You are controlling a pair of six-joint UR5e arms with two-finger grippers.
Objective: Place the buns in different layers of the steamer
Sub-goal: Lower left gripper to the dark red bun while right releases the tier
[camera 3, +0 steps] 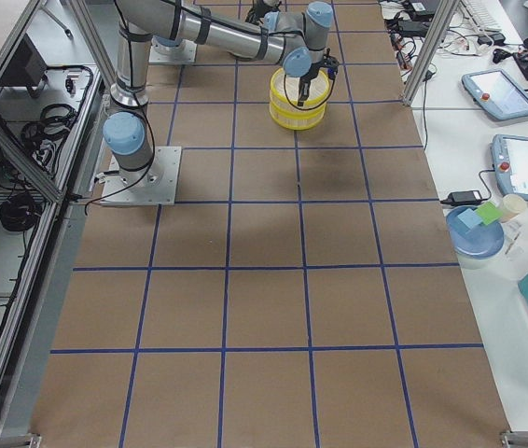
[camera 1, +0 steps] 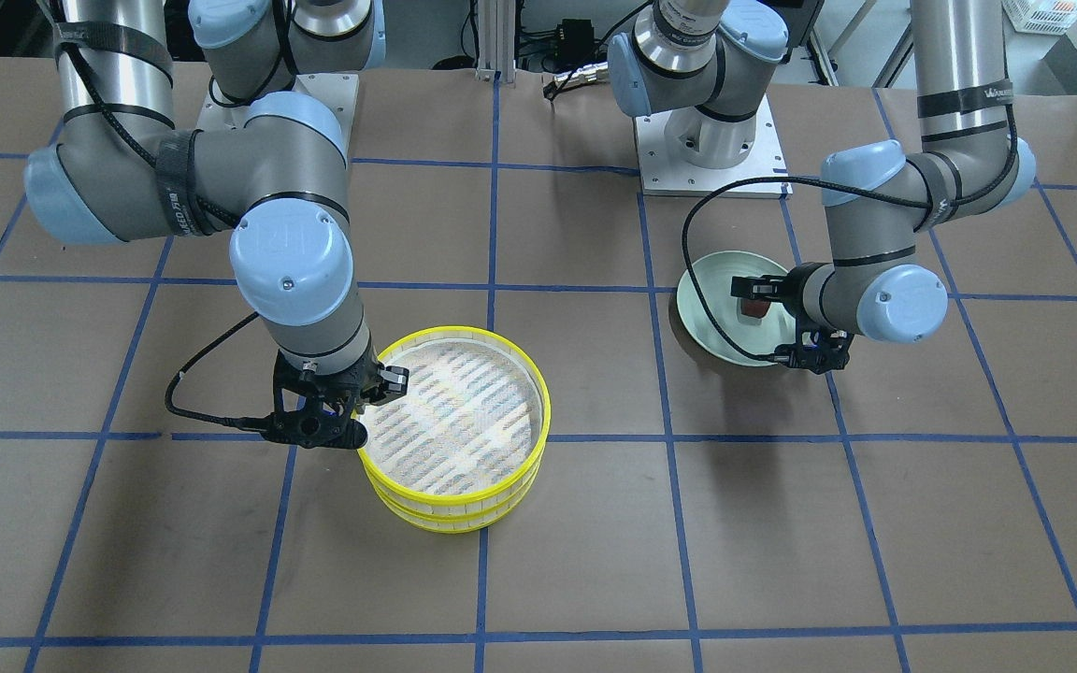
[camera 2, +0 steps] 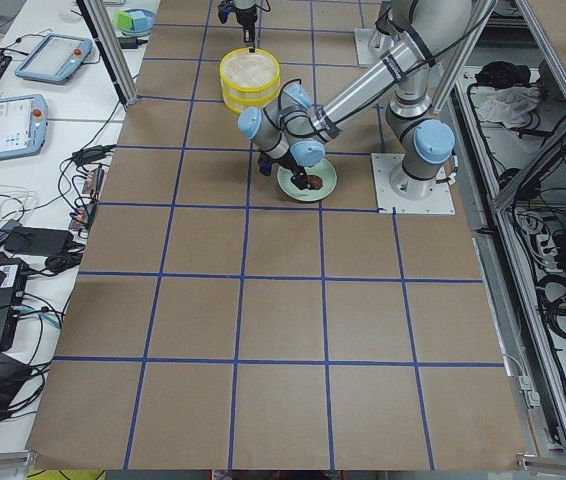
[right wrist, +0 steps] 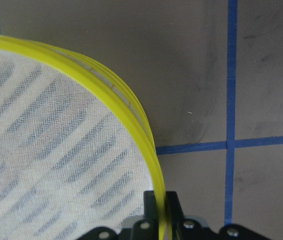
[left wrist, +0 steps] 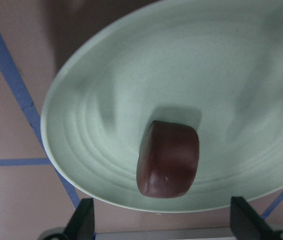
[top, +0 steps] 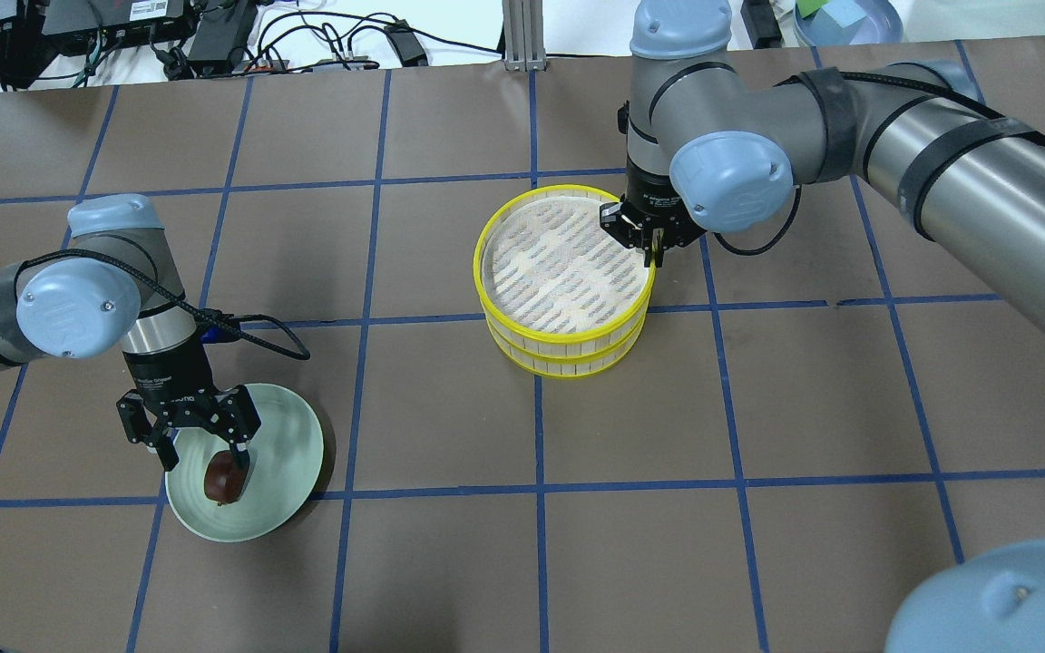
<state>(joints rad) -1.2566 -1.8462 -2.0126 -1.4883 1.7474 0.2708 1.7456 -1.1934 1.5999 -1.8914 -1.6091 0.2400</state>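
- Steamer [camera 1: 452, 509] stood nearest me, its two trays stacked. The right gripper [right wrist: 160, 202] was pinched onto the yellow rim of the top tray [top: 568, 263], one finger inside, one outside.
- I judged it best to open and let go of the rim, since a one-sided hold on a thin rim could tip that tray or drag the lower one.
- Farther back, the dark bun [left wrist: 168, 159] lay on the green plate [left wrist: 81, 110]. The left gripper [top: 203, 452] hung over it, jaws spread, and should centre before closing gently.
- The cream bun I could not see.
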